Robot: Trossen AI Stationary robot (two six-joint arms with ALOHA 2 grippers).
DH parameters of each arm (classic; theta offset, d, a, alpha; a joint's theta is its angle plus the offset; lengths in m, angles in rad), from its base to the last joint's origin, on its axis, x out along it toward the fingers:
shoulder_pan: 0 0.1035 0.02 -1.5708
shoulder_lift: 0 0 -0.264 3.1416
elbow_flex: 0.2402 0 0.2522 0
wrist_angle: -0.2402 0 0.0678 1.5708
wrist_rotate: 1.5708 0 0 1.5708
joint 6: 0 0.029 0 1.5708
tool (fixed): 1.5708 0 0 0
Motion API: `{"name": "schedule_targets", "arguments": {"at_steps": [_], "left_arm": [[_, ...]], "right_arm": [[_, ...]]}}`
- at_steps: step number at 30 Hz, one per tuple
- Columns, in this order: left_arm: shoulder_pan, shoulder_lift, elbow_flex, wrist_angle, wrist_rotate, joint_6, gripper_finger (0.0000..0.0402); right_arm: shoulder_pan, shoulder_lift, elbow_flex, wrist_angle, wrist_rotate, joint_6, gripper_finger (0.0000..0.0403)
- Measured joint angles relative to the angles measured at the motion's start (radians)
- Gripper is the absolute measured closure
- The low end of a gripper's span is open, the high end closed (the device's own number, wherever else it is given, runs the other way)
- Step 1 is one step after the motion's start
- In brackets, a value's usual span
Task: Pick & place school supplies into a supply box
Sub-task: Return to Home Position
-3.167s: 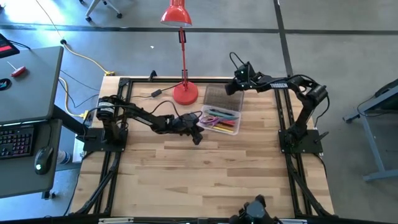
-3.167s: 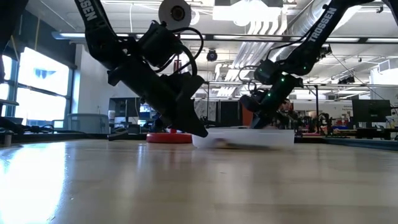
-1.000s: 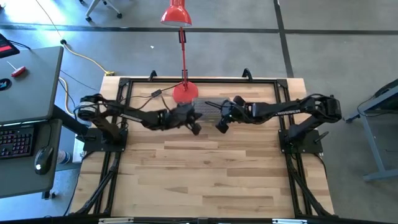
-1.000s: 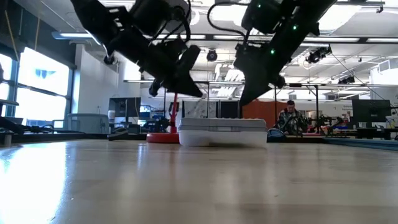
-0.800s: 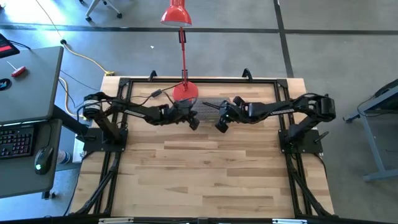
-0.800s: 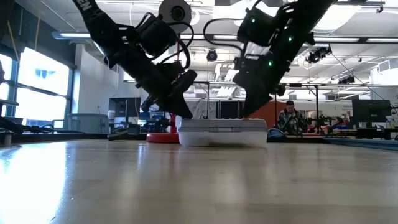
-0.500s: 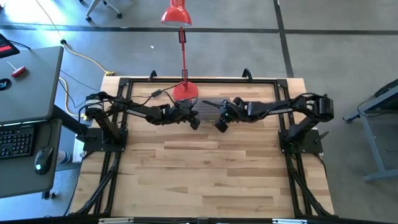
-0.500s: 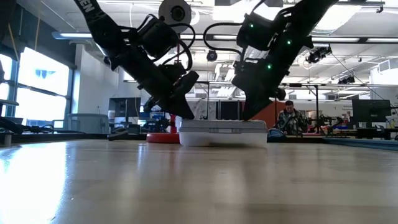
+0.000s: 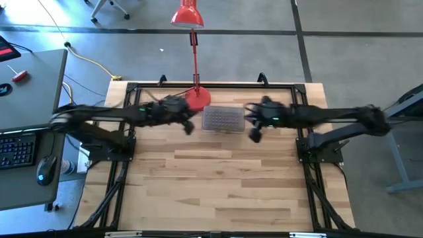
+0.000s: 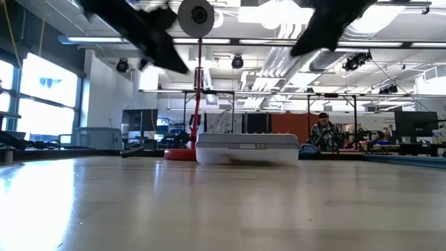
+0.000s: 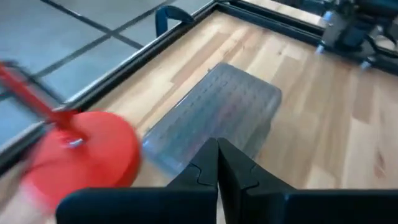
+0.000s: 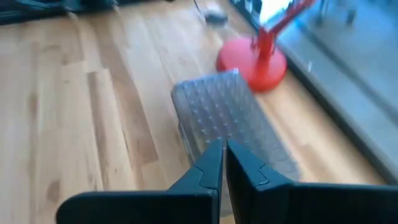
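Light wood-plank tabletop (image 9: 218, 178) in a black frame, inside an open workshop with ceiling lights; a person (image 10: 324, 132) sits far behind. A grey desk at the left side carries a keyboard (image 9: 16, 149) and a mouse (image 9: 43, 168).

The supply box (image 9: 223, 119) lies flat near the far edge, its bumpy grey lid down and closed, with the contents faintly visible through it. The red lamp base (image 9: 197, 99) stands just beside its far left corner.

The left arm (image 9: 106, 118) reaches in with the left jaws just left of the box, raised off the wood, clenched and holding nothing. The right arm (image 9: 324, 118) mirrors it, the right jaws just right of the box, pressed together and also holding nothing.

Both arms are motion-blurred, and any lettering on them cannot be read.
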Motion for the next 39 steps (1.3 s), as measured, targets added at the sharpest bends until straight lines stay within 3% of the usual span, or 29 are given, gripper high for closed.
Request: {"name": "schedule_targets", "arguments": {"at_steps": [5, 11, 17, 21, 26, 32, 39], "left_arm": [[0.000, -0.310, 0.000, -0.305, 0.032, 0.092, 0.0373], [-0.001, -0.676, -0.032, -0.567, 0.064, 0.066, 0.0379], [0.000, -1.024, -0.275, -0.462, 0.140, 0.063, 0.0365], [0.000, -1.206, -0.467, -0.317, 0.158, 0.085, 0.0363], [0.001, -1.201, -0.609, -0.194, 0.142, 0.095, 0.0363], [0.001, -1.164, -0.790, 0.114, 0.119, 0.106, 0.0362], [0.000, -1.148, -0.785, 0.099, 0.203, 0.118, 0.0362]], "right_arm": [[0.069, -0.229, -0.077, -0.030, 0.041, -0.071, 0.0403], [0.099, -0.495, -0.406, 0.149, -0.020, -0.068, 0.0403], [0.079, -0.694, -0.694, 0.539, -0.238, -0.154, 0.0403], [0.053, -0.777, -0.823, 0.673, -0.329, -0.183, 0.0403], [0.020, -0.832, -0.889, 0.697, -0.318, -0.180, 0.0403], [-0.004, -0.834, -0.890, 0.681, -0.200, -0.178, 0.0403], [-0.007, -0.831, -0.890, 0.673, -0.122, -0.178, 0.0402]]}}
